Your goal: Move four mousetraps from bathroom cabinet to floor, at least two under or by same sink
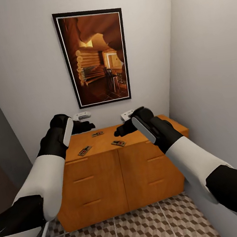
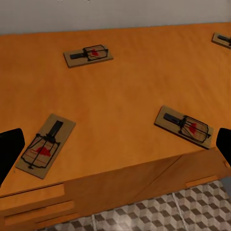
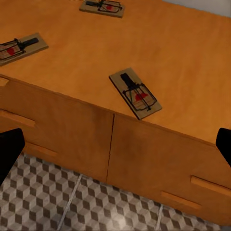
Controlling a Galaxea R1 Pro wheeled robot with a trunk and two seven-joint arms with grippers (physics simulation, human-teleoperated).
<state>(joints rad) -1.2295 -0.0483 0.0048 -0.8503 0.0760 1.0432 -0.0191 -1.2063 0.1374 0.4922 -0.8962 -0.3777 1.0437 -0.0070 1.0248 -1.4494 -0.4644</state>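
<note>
Mousetraps at cabinet front edge, tools spread, empty.

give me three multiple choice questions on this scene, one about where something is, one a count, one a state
1. Where do the mousetraps lie?
A. on the cabinet top
B. on the floor
C. in an open drawer

2. How many mousetraps show in the left wrist view?
A. two
B. four
C. six

3. What is the state of the left gripper?
A. shut on a trap
B. open and empty
C. shut on a handle

Answers:
1 A: the mousetraps rest on the flat top of the cabinet, none on the floor.
2 B: three lie whole and a fourth shows at the picture's edge.
3 B: the left gripper has its fingertips wide apart, nothing between them.
</note>
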